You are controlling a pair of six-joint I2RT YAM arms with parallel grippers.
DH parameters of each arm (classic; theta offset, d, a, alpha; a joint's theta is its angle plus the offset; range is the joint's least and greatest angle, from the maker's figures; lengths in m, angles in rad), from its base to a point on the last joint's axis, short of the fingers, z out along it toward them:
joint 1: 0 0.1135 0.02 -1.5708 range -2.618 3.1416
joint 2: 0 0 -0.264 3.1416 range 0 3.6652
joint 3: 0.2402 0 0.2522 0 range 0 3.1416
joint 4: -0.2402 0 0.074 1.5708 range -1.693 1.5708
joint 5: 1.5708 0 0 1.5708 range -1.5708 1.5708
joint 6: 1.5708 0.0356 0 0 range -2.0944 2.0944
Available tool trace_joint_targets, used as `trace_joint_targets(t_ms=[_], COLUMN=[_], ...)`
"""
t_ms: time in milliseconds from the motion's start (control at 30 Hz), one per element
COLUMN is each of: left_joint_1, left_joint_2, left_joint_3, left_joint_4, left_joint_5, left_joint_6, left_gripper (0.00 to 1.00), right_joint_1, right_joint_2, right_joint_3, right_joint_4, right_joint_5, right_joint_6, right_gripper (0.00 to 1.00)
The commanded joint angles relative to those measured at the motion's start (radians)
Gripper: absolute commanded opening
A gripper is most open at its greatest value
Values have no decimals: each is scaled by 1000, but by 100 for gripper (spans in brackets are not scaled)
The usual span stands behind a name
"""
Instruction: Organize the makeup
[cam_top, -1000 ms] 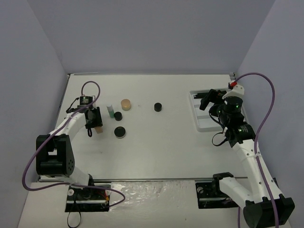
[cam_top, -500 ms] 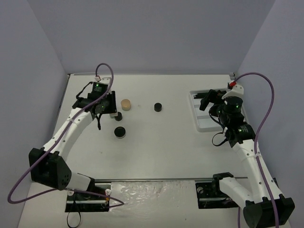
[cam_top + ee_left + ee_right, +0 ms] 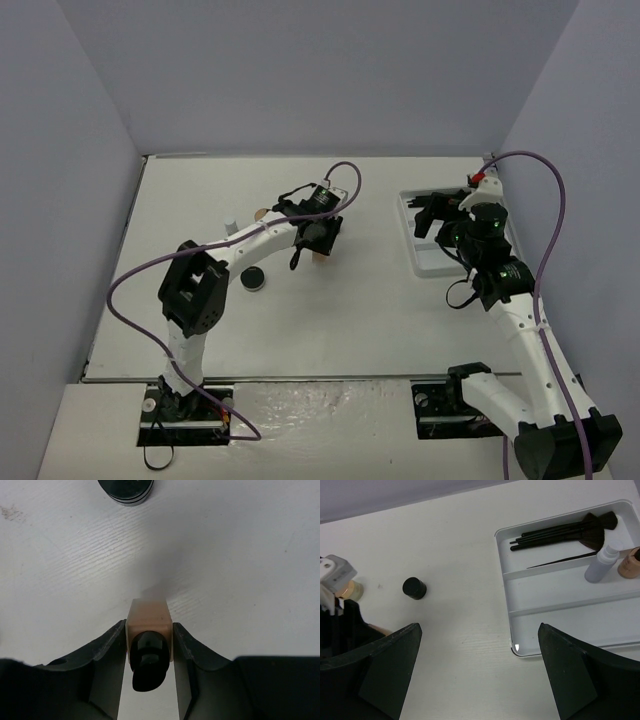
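Tan and square-sided, a small bottle with a black cap (image 3: 147, 617) sits pinched between the jaws of the left gripper (image 3: 148, 630), one finger against each flat side, cap toward the wrist. In the top view this gripper hangs over the middle of the white table (image 3: 350, 320), well apart from the white compartmented plastic tray (image 3: 570, 630) at the right. Whether the bottle touches the surface I cannot tell.

Near the gripper stands a small round black jar (image 3: 414, 588). A wider, flat black jar (image 3: 253, 279) lies further left, and a round tan jar (image 3: 353, 591) shows partly behind the left arm.

The right gripper (image 3: 479, 630) hovers by the tray, jaws spread wide with nothing between them. Inside the tray, a bundle of thin black brushes (image 3: 560, 532) lies in the far compartment. A clear-grey bottle (image 3: 599, 565) and a second tan bottle (image 3: 629, 562) stand in the middle one, and the near compartment looks bare where visible.

By my reckoning the sorting is roughly half done: brushes and two bottles are housed, while the held bottle, a pale bottle at the left and four jars are not yet in.
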Motion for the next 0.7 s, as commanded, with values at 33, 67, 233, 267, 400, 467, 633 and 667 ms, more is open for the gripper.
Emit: trace_joint_targets(t_ms=[33,67,233,267,400,467,633,667], left_joint_1=[-19,-22,-33,-33,-33,-33,-24,-17], left_joint_2=[23,29,34,33,-5,-17,-96,-125], left_joint_3=[108,101,60,56,23,17,5,-1], left_joint_4=[54,63,87,87,108,108,85,82], left_joint_5=[-3,-2,-3,-1,-6,-9,-60,-76], left_joint_6=[58,60,65,63,56,55,42,33], left_gripper=[9,12,36,41,73,81,94,95], right_joint_1=[10,10,13,14,25,32,69,79], right_joint_2=[-12,-11,-3,-3,25,42,91,101], right_joint_3=[21,20,17,17,35,41,79,90], right_joint_4=[33,33,34,34,35,35,38,37], right_joint_5=[-40,-45,-79,-79,-135,-147,-218,-228], right_joint_6=[-30,-32,-50,-50,-78,-82,-135,-149], right_gripper=[100,100,100,100,100,100,100,100])
